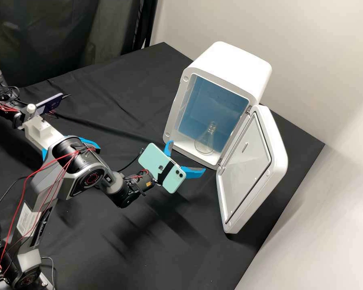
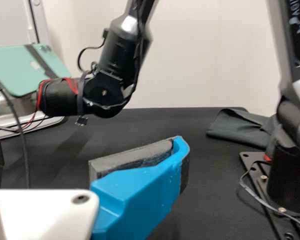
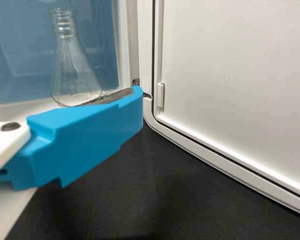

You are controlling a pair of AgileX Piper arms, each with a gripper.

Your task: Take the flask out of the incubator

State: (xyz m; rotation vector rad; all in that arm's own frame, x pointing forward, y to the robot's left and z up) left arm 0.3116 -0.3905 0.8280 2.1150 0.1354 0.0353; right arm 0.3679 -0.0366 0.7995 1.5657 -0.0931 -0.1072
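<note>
Black bench (image 1: 149,241) carries a white incubator (image 1: 230,64) near its far right edge, with its door (image 1: 250,169) swung wide. The right gripper (image 1: 185,158) hovers at the incubator's mouth, blue fingers spread and empty. The left gripper (image 1: 66,146) sits near the bench's left edge, fingers apart. A clear flask (image 1: 207,139) stands upright inside the incubator.

Bright, even light pours down from overhead, the matte black bench cloth (image 1: 121,100) soaking it up while the white boxy incubator (image 1: 230,68) gleams, a pale sheen lies across its open door (image 1: 250,169), and small glints catch the clear glass conical flask (image 1: 205,139).
</note>
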